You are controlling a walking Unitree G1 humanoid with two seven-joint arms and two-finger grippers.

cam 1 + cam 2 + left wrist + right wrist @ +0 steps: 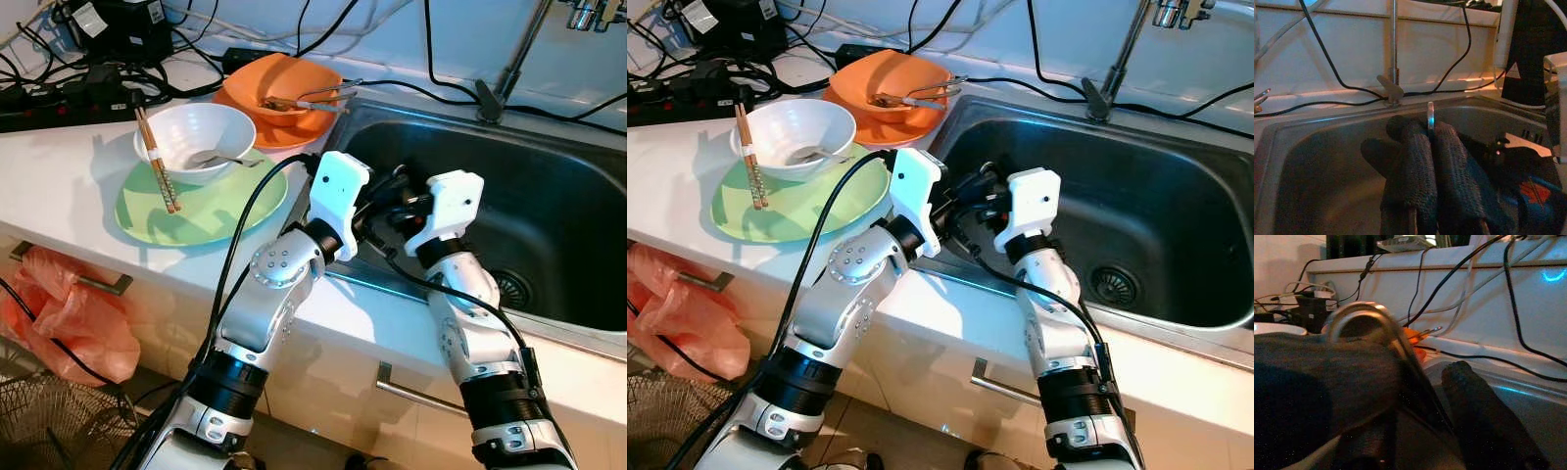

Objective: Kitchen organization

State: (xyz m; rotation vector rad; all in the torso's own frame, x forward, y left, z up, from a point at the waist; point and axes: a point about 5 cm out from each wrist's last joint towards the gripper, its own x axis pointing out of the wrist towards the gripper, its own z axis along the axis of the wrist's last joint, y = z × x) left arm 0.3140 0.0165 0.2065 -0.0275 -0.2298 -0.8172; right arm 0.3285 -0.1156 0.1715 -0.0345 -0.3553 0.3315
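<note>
Both arms meet over the left rim of the steel sink (549, 166). My left gripper (1426, 128) is shut on a metal spoon (1430, 113), whose thin edge sticks out between the black fingertips (1447, 134). In the right wrist view the spoon's rounded bowl (1359, 316) sits very close to the camera. My right gripper (397, 217) is right against the left one at the spoon. A white bowl (196, 132) holding another spoon stands on a green plate (230, 220), with chopsticks (157, 162) laid across its rim.
An orange bowl (284, 83) with metal utensils sits on an orange plate by the sink. The faucet (514, 59) rises behind the basin. Power strips and cables (88, 59) crowd the counter's back left. An orange bag (69, 313) hangs by a drawer handle.
</note>
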